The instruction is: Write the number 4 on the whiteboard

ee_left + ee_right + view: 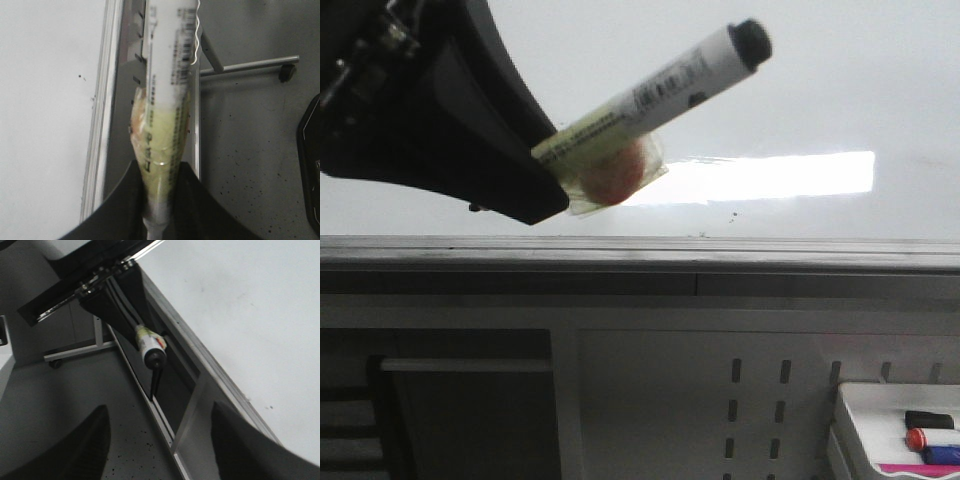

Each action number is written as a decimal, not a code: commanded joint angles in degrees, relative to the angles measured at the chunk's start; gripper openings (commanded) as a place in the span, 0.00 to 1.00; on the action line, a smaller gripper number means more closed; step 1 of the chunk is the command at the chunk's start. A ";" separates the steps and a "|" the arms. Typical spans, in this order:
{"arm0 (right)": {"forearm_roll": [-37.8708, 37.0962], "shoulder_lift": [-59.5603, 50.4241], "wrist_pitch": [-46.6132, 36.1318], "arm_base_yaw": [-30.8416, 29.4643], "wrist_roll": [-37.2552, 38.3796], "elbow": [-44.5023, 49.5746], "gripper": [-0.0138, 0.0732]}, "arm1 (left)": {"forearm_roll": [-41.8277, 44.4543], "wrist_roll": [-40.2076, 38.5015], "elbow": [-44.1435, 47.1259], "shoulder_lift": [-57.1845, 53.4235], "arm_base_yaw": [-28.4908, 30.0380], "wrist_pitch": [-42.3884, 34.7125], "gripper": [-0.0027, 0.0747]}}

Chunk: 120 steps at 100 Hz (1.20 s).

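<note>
Whiteboard (840, 90) glossy, blank but dark specks; left tool (555, 170) clamps marker (660, 90)

The place looks like a robotics lab or workshop, shown by the large whiteboard (840, 90) on a grey metal frame (640, 270), a perforated metal panel (760, 400), a tray of markers (895, 430) and a speckled grey floor (250, 150).

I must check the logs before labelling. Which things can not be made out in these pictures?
- Marker tip: hidden inside the left pincer in all views.
- Marker label: blurred, left wrist view.
- Number 4: none visible on the whiteboard; board cut off by edges.
- Tray markers: cut off, front view corner.
</note>
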 commanded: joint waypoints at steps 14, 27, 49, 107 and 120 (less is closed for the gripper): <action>1.91 3.84 -13.09 11.20 -1.39 -2.03 0.62 | -0.39 0.43 -1.38 -3.18 -3.28 -2.74 0.01; 1.91 7.58 -16.71 16.03 -1.39 -2.03 0.62 | -0.39 0.43 -1.38 -3.26 -4.57 -2.88 0.01; 4.64 13.14 -22.62 16.86 -1.39 -2.26 0.61 | -0.39 0.43 -1.38 -3.26 -6.09 -2.88 0.01; 3.47 19.86 -20.78 16.86 -1.39 -4.64 0.33 | -0.39 0.43 -1.38 -3.26 -6.18 -3.36 0.01; 2.21 19.86 -20.40 16.86 -1.39 -4.64 0.20 | -0.39 0.43 -1.38 -3.26 -6.18 -3.36 0.01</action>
